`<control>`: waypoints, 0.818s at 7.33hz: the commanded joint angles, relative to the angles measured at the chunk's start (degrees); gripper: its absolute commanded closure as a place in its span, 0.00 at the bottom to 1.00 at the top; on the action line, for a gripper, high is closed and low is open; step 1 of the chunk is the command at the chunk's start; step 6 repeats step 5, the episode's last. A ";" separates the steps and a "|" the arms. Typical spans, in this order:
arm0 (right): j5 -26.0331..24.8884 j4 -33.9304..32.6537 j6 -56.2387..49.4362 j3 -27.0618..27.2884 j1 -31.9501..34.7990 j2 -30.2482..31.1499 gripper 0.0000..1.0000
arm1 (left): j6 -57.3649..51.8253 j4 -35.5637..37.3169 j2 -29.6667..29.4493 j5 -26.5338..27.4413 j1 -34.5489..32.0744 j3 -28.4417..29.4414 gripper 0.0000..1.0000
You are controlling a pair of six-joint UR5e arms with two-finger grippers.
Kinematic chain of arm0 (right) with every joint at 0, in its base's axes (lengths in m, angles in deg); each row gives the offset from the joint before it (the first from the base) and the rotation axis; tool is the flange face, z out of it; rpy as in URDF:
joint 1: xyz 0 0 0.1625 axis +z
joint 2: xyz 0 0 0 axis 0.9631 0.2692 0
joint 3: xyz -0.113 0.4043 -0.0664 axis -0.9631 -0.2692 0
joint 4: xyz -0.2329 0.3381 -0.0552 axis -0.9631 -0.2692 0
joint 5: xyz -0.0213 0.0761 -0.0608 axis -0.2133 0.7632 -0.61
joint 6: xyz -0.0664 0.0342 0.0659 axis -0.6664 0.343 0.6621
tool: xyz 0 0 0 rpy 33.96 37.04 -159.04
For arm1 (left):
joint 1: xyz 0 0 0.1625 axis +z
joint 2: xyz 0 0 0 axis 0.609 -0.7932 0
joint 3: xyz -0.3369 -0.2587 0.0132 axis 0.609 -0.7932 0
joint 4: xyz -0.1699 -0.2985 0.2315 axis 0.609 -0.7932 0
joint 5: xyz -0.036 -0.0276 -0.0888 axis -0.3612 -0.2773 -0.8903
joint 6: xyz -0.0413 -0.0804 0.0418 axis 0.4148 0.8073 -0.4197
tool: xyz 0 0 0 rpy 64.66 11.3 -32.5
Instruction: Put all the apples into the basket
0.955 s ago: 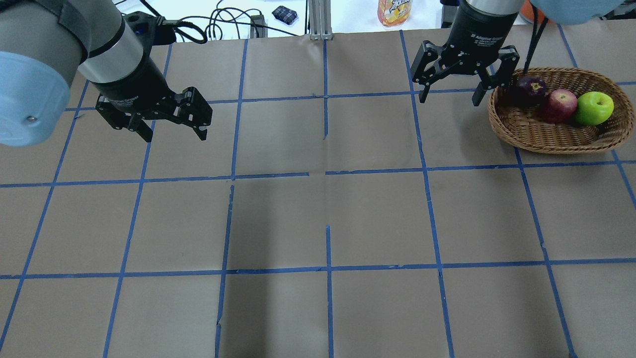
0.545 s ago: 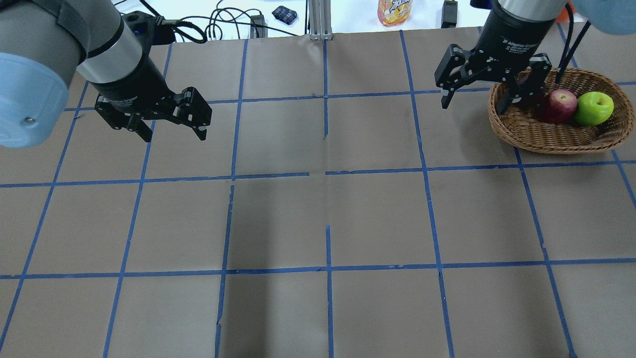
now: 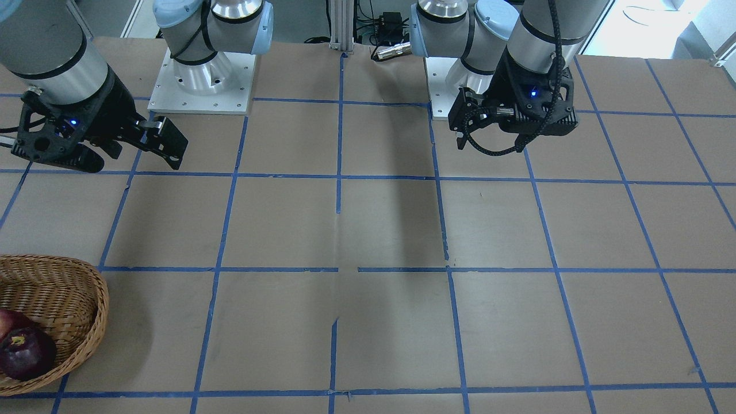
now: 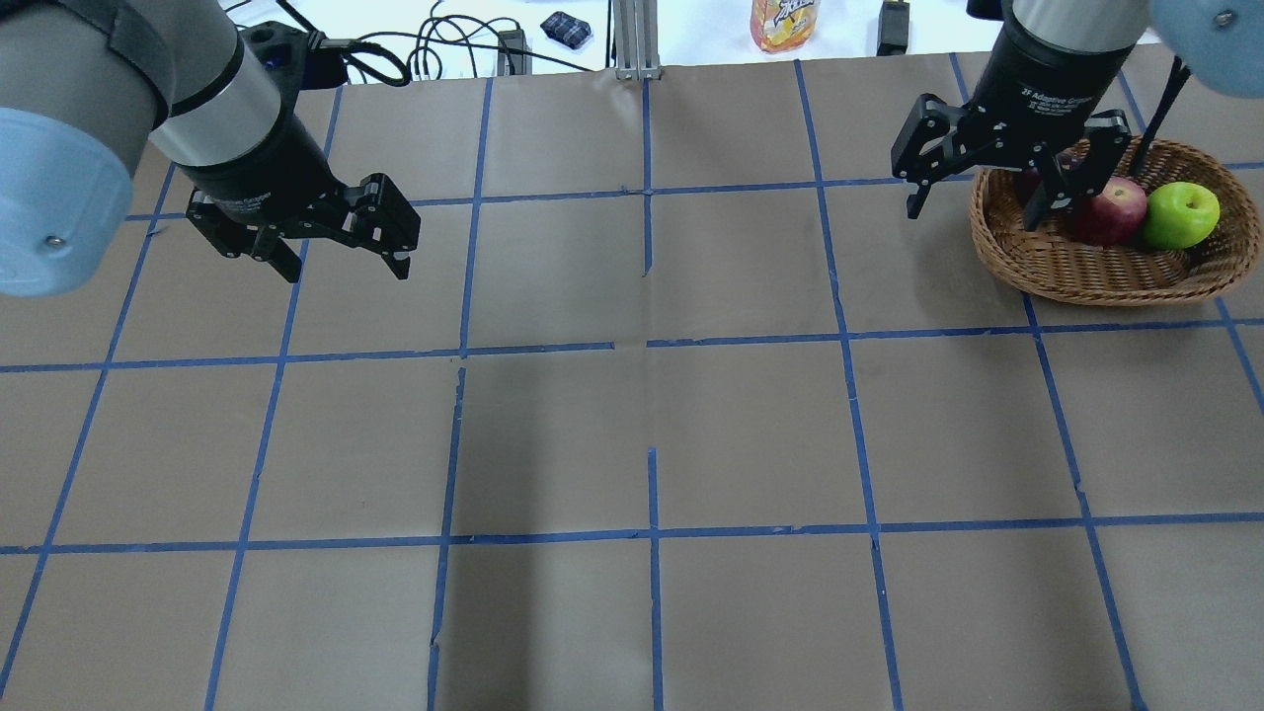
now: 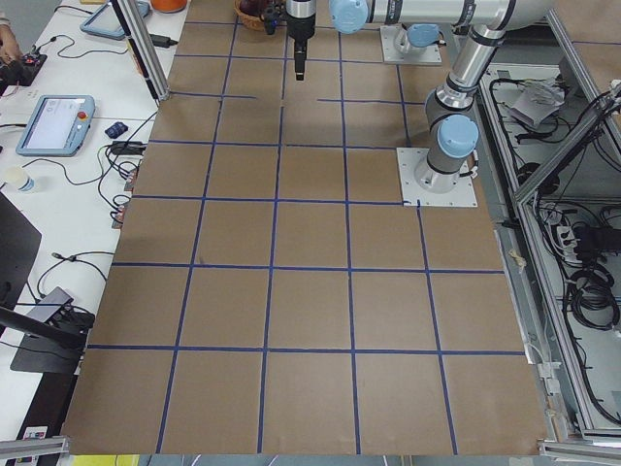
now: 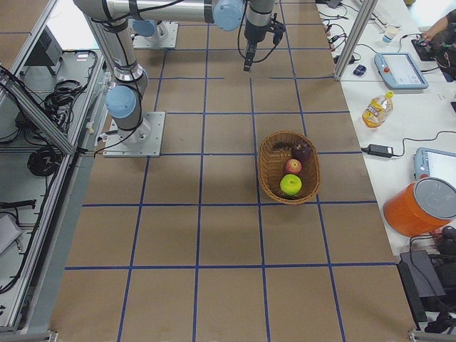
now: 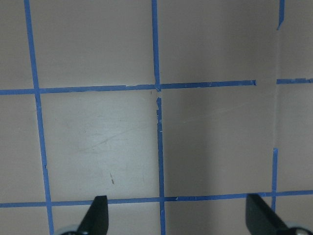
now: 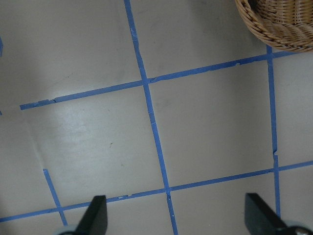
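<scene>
The wicker basket (image 4: 1106, 276) stands at the table's far right. The yellow-green apple (image 4: 1180, 214) and the red apple (image 4: 1118, 207) lie in it. The maroon apple (image 3: 26, 353) lies in it too, mostly hidden behind my right gripper in the overhead view. The exterior right view shows all three in the basket (image 6: 269, 171). My right gripper (image 4: 972, 217) is open and empty, raised to the left of the basket. My left gripper (image 4: 346, 272) is open and empty above the table's far left. The right wrist view shows only the basket's rim (image 8: 279, 29).
Brown paper with a blue tape grid covers the table (image 4: 652, 434). A juice bottle (image 4: 783, 25), cables (image 4: 425, 49) and a small dark pouch (image 4: 566, 28) lie beyond the far edge. The arm bases (image 3: 201, 75) stand at the robot's side.
My right gripper has moved right, closer to the basket but still beside it, and now hides the maroon apple in the overhead view. The left arm has not moved.
</scene>
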 commanded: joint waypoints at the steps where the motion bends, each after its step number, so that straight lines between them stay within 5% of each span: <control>1: -0.33 -0.21 0.11 0.06 0.04 1.39 0.00 | 0.00 -0.06 0.11 0.09 0.07 0.00 0.00; 6: 0.28 0.58 0.55 0.06 4.05 2.37 0.00 | 0.00 -0.06 0.11 0.00 0.07 0.00 0.00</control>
